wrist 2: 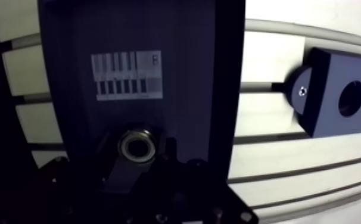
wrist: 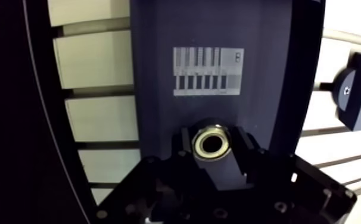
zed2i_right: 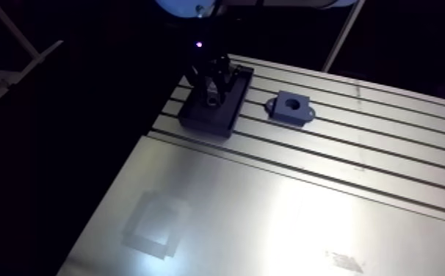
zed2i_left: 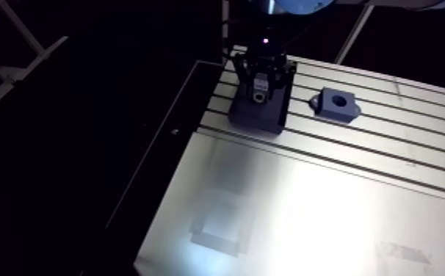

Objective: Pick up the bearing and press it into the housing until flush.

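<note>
The bearing (wrist: 212,145) is a small metal ring with a pale, shiny race and a dark bore. It lies flat in a round seat of a dark tray (wrist: 218,36), roughly halfway along its length and about midway between the tray's long edges. Judged by its look, it is rigid, dense for its size and smooth, so it will not give under pressure but could slip or tip if squeezed off-centre. The best hold is probably across the outer race, on opposite sides and square to the bore, keeping it level for pressing. The gripper (zed2i_left: 260,86) is low over the tray with the bearing directly under its tip. Dark metal against the dark tray hides the contact, so I cannot tell whether it is spread around the ring or already pinching it. Further along the tray, ahead of the gripper, is a white printed label (wrist: 208,71) with bars. The tray stands on the slotted table (zed2i_left: 306,205), close to its side edge and towards a far corner. The housing (wrist 2: 326,83), a dark block with a round hole and a side lug, sits on the same slotted strip. It is just beside the tray's long edge, apart from it and further in from the table's side edge. Its bore is empty and faces up, so the press will likely need the ring kept parallel to the block's top face.
</note>
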Available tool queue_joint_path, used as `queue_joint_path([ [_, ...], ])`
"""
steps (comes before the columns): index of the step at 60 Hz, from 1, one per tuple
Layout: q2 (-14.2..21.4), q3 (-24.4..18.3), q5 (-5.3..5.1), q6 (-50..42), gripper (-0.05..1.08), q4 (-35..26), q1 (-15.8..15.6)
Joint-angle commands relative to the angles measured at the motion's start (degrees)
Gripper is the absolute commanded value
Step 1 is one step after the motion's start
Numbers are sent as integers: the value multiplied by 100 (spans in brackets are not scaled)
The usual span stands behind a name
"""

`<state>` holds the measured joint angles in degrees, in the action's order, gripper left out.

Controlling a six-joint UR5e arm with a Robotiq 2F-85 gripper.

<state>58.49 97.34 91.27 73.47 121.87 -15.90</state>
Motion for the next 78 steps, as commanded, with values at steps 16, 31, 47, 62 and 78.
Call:
queue_joint_path([
  [16,-1,0,1,4,53,0,-1],
  [31,-2,0,1,4,54,0,-1],
  [47,-9,0,9,4,54,0,-1],
  [62,41,-8,-8,4,57,0,-1],
  [78,241,-51,8,13,57,-32,-1],
])
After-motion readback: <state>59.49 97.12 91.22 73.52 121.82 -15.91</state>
